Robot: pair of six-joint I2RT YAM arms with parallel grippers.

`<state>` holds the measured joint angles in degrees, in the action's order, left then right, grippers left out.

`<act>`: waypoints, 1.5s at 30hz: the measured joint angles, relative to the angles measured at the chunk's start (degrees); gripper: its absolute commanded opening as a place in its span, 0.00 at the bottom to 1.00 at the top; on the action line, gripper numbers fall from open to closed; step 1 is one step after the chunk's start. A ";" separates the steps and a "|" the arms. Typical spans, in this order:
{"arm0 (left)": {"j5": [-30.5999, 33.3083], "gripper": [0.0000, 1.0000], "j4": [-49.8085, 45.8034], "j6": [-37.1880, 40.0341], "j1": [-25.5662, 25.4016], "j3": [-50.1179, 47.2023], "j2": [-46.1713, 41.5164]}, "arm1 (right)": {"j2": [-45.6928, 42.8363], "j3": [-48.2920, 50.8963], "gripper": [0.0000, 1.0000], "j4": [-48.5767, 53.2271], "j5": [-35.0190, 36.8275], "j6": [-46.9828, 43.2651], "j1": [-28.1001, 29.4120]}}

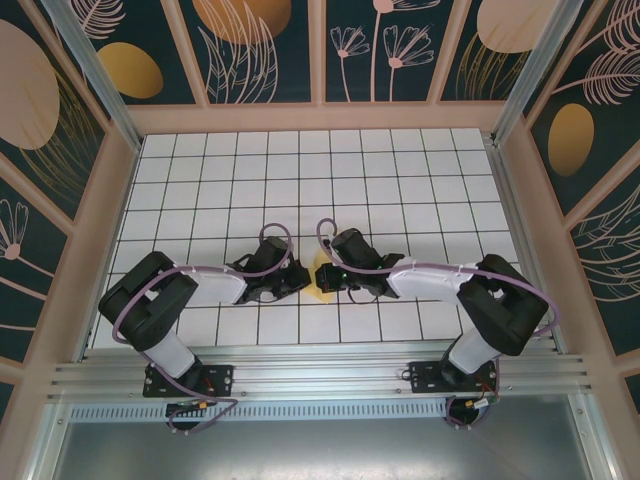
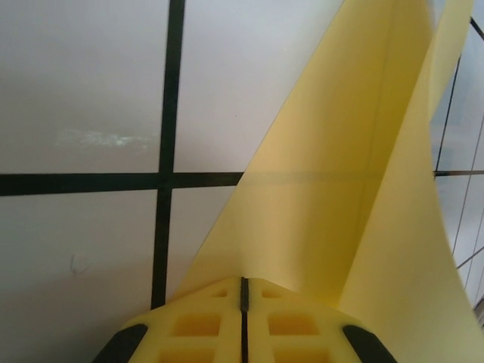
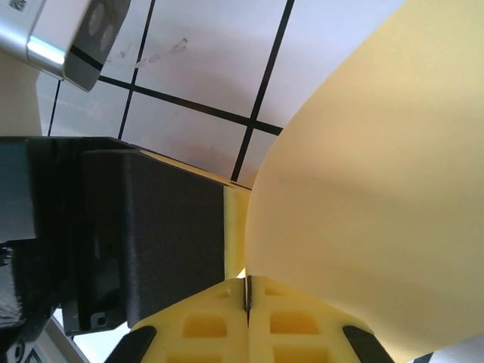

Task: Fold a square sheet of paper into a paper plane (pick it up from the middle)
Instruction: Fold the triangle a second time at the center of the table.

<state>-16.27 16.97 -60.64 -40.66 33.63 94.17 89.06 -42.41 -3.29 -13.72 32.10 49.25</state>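
The pale-yellow sheet of paper (image 1: 325, 281) is held up off the white grid table between my two grippers, near the table's front middle. My left gripper (image 1: 303, 280) is shut on its near edge. In the left wrist view the paper (image 2: 325, 189) rises from the shut left gripper (image 2: 243, 293) as a bent, creased sheet that curls over at the right. My right gripper (image 1: 336, 276) is shut on the paper from the other side. In the right wrist view the sheet (image 3: 370, 197) bulges away from the shut right gripper (image 3: 247, 293). How the paper is folded is hidden by the grippers.
The left gripper's black body (image 3: 151, 234) sits close beside the right fingertips. The white grid table (image 1: 300, 180) stretches behind the arms. Patterned walls (image 1: 320, 50) and a metal rail (image 1: 320, 375) at the front bound it.
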 measured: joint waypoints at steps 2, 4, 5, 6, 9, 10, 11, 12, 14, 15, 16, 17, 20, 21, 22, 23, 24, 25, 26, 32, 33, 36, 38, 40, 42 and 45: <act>-0.04 0.07 0.59 0.31 0.00 0.02 0.35 | 0.00 0.35 0.06 0.02 -0.98 -0.11 -0.85; -0.04 0.07 1.11 0.57 -0.02 0.02 0.63 | 0.00 0.48 0.07 0.07 -1.75 -0.26 -1.62; -0.04 0.07 1.36 0.61 -0.07 0.02 0.74 | 0.00 0.55 0.07 0.04 -2.08 -0.37 -1.92; -0.02 0.07 1.57 0.61 -0.07 0.02 0.83 | 0.00 0.59 0.07 0.09 -2.43 -0.50 -2.19; 0.00 0.07 2.25 0.83 -0.17 0.02 1.09 | 0.00 0.90 0.08 0.07 -3.15 -0.96 -2.99; 0.00 0.07 2.38 1.03 -0.17 0.02 1.16 | 0.00 1.09 0.08 0.07 -3.37 -1.29 -3.37; -0.02 0.07 2.45 1.07 -0.17 0.02 1.20 | 0.00 1.33 0.08 0.09 -3.63 -1.60 -3.80; 0.00 0.07 2.51 1.18 -0.17 0.02 1.25 | 0.00 1.44 0.08 0.24 -3.91 -1.75 -4.24; 0.00 0.07 2.54 1.46 -0.17 0.02 1.25 | 0.00 1.57 0.09 0.48 -4.42 -2.23 -5.22; 0.02 0.07 2.54 1.64 -0.17 0.02 1.25 | 0.00 1.60 0.09 0.61 -4.61 -2.64 -5.64; 0.04 0.07 2.54 1.81 -0.17 0.02 1.25 | 0.00 1.60 0.09 0.74 -4.96 -3.10 -6.16; 0.07 0.07 2.54 2.01 -0.17 0.02 1.25 | 0.00 1.60 0.09 0.76 -5.42 -3.50 -6.64; 0.17 0.07 2.51 2.45 -0.17 0.02 1.25 | 0.20 1.57 0.10 0.98 -6.38 -4.94 -7.69; 0.20 0.07 2.51 2.56 -0.17 0.02 1.25 | 0.46 1.53 0.10 1.20 -6.60 -5.40 -7.87; 0.22 0.07 2.51 2.62 -0.17 0.02 1.27 | 0.87 1.42 0.10 1.57 -6.95 -6.12 -8.04; 0.22 0.07 2.51 2.75 -0.17 0.02 1.27 | 1.33 1.27 0.10 1.99 -7.10 -6.67 -8.15; 0.22 0.07 2.51 2.80 -0.17 0.02 1.27 | 1.75 1.20 0.10 2.23 -7.34 -7.10 -8.28; 0.20 0.07 2.54 2.95 -0.17 0.04 1.31 | 2.19 1.14 0.10 2.43 -7.45 -7.76 -8.41; 0.20 0.06 2.54 2.99 -0.17 0.04 1.31 | 2.58 1.01 0.10 2.75 -7.58 -8.17 -8.63; 0.22 0.07 2.51 3.26 -0.22 0.09 1.36 | 3.61 0.57 0.11 3.32 -8.92 -9.75 -10.34; 0.20 0.07 2.51 3.30 -0.22 0.09 1.36 | 3.76 0.50 0.11 3.30 -9.03 -9.94 -10.58; 0.20 0.06 2.51 3.43 -0.22 0.11 1.36 | 4.20 0.37 0.11 3.32 -9.60 -10.84 -11.02; 0.22 0.06 2.49 3.43 -0.22 0.13 1.36 | 4.81 0.11 0.11 3.39 -9.99 -11.26 -11.15; 0.22 0.07 2.51 3.48 -0.22 0.13 1.36 | 5.55 -0.33 0.11 3.67 -10.16 -11.78 -11.30; 0.20 0.06 2.51 3.54 -0.22 0.13 1.36 | 6.08 -0.63 0.11 3.76 -10.21 -12.22 -11.45; 0.20 0.06 2.49 3.61 -0.22 0.15 1.36 | 6.64 -0.98 0.11 3.89 -10.27 -12.72 -11.56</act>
<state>-16.08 19.46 -57.04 -40.88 33.78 95.53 95.70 -43.40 0.60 -23.99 19.38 37.69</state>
